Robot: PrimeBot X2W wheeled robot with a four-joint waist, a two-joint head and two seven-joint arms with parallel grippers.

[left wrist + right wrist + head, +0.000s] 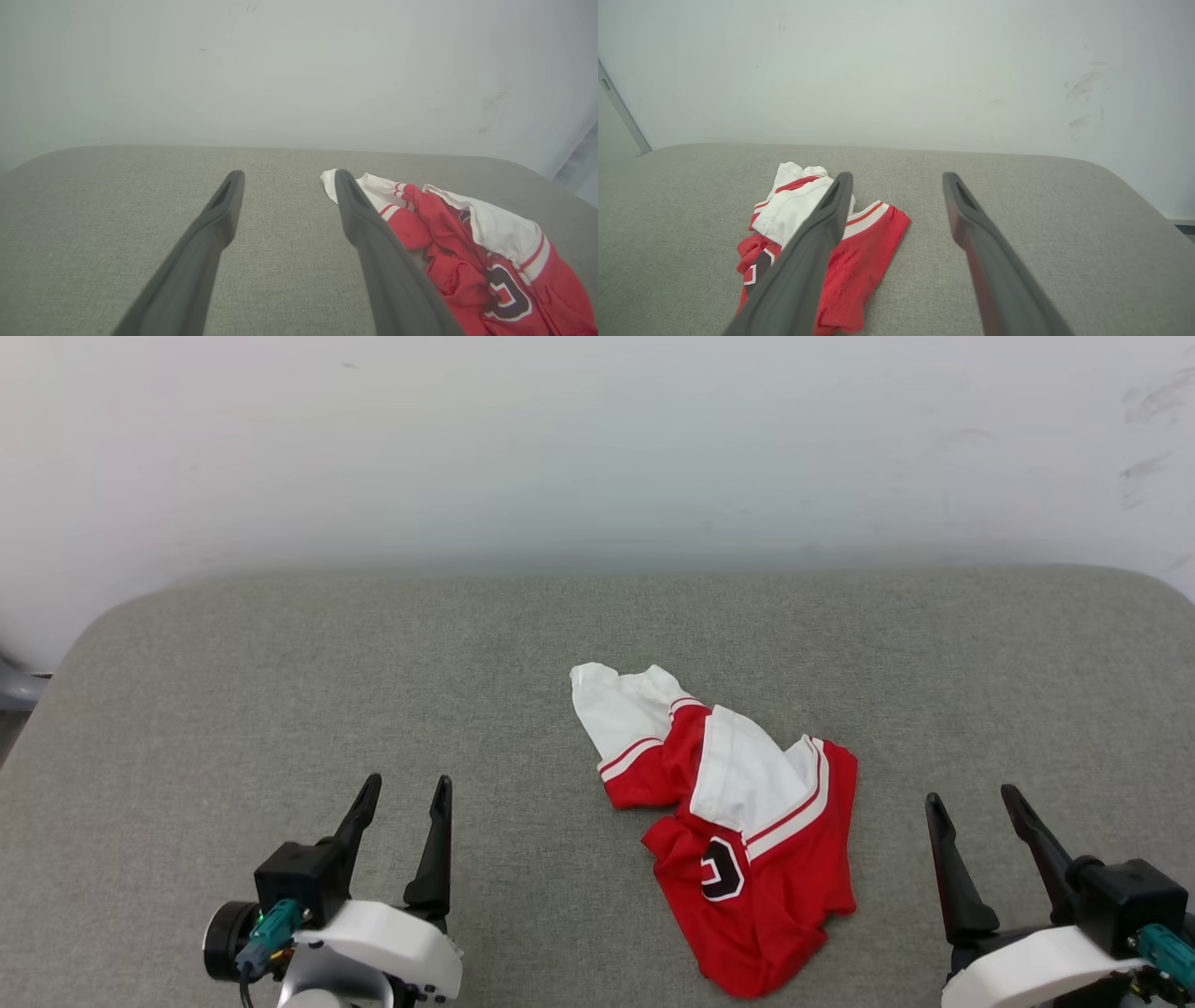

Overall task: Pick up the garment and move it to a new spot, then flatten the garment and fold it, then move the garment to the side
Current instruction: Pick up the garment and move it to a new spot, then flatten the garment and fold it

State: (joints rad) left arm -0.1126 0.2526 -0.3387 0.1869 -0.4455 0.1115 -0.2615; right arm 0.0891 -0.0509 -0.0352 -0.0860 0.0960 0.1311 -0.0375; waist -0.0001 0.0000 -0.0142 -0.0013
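On grey padding (373,663), crumpled garment (747,793)

**Not Fully Visible**

Garment (784,887): crumpled; I read one black character (722,869), the remainder folded under. Left wrist view: lower right corner crops it, a left gripper (286,177) finger (378,252) covers part. Right wrist view: right gripper (899,179) finger (817,242) covers part.
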